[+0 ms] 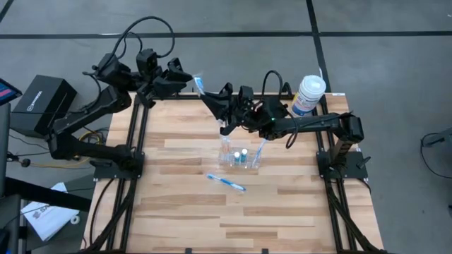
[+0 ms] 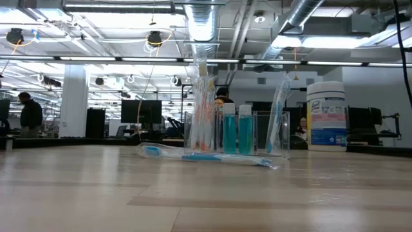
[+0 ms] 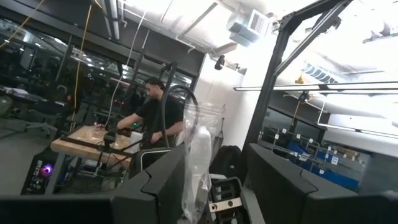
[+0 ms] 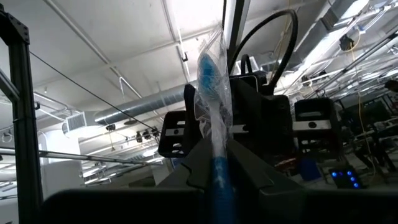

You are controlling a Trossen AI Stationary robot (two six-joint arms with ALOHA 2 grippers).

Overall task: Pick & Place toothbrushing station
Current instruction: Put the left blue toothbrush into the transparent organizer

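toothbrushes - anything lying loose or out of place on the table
Yes: one wrapped toothbrush lies flat on the table in front of the clear holder, apart from it, while other brushes stand upright in the holder. The raised right gripper also has a wrapped brush between its fingers.

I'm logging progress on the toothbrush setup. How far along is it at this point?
Done: the toothbrushing station stands mid-table with two blue bottles and wrapped brushes in it. In hand: the right pincer is shut on a wrapped toothbrush; the left pincer is part open, nearing the same toothbrush. Left: one toothbrush on the table.
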